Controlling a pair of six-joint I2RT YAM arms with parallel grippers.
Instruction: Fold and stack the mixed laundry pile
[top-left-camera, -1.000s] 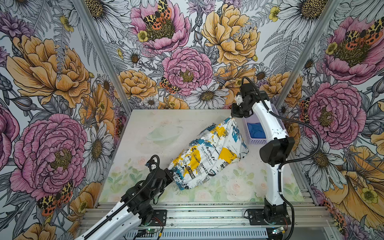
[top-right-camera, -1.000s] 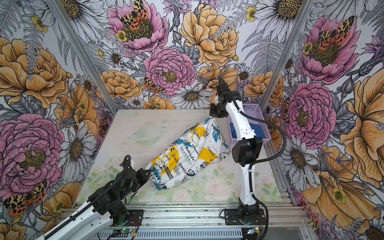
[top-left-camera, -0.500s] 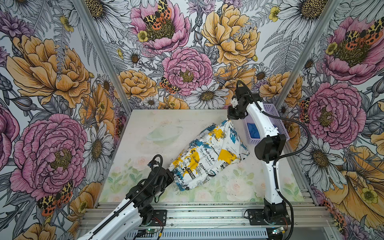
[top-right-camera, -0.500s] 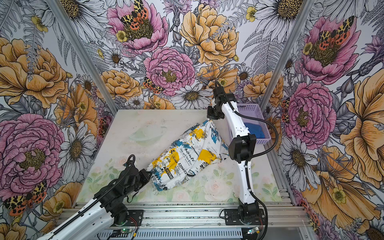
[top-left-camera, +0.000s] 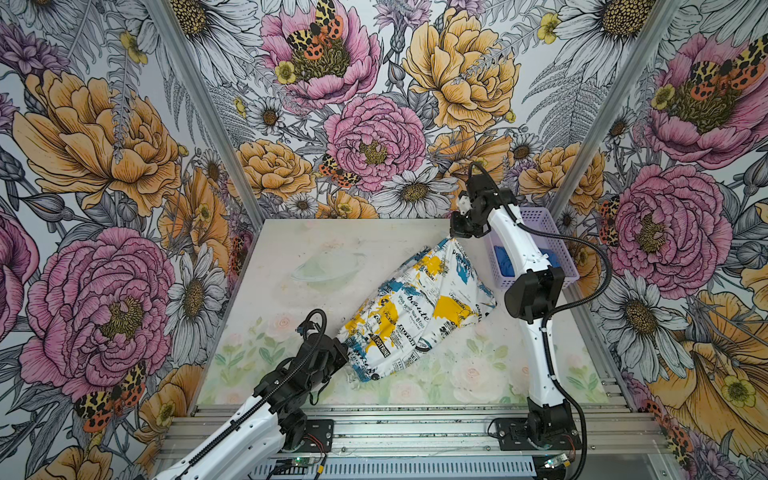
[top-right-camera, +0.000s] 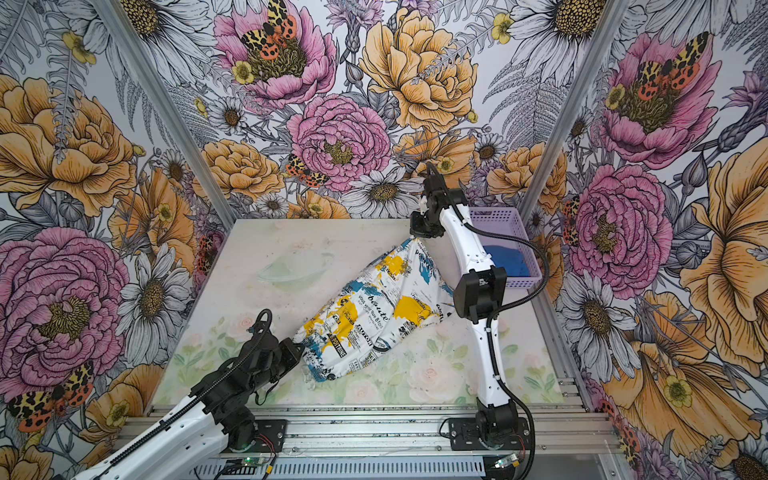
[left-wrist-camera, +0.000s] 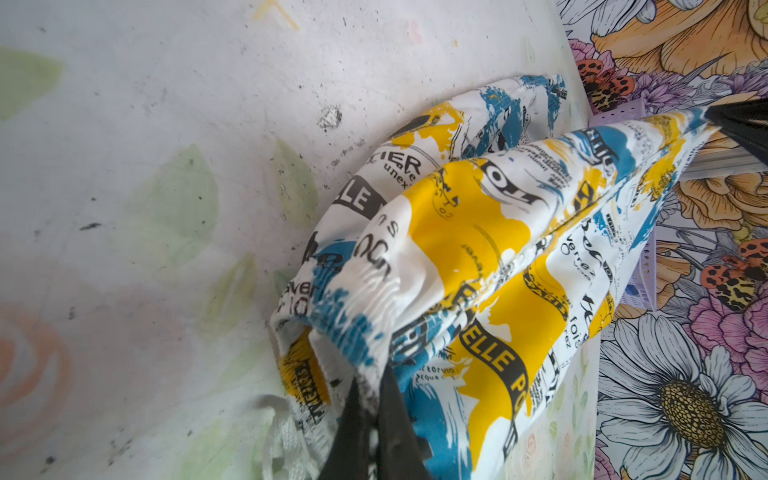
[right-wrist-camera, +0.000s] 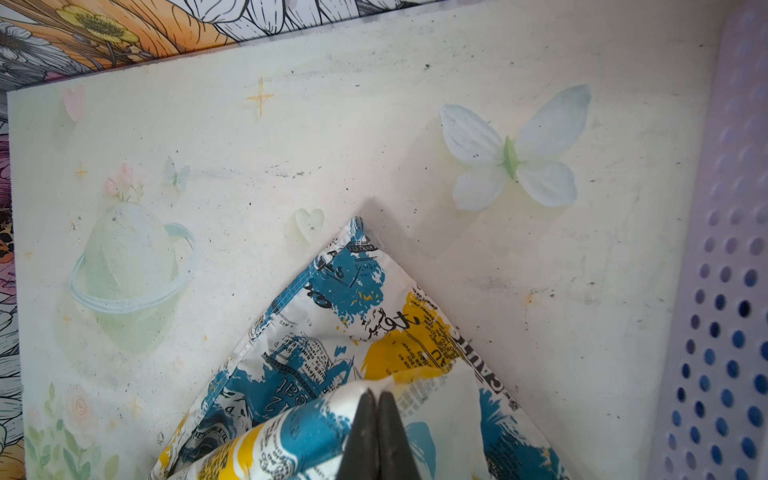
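Two clamped grippers hold your white garment (top-left-camera: 415, 309), which is printed with black newsprint text and yellow and blue splashes. It stretches on a diagonal over the table (top-left-camera: 332, 249). Your left gripper (top-left-camera: 344, 358) pinches the gathered near end, and your right gripper (top-left-camera: 454, 237) pinches the raised far corner. The royal blue T-shirt (top-right-camera: 507, 259) lies in the lavender basket (top-right-camera: 494, 214), just beside the right arm. You have bare table left of the garment and behind it.

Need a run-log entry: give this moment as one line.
left gripper: shut on printed garment, waistband end | right gripper: shut on far corner | garment stretched between them | blue T-shirt: in lavender basket
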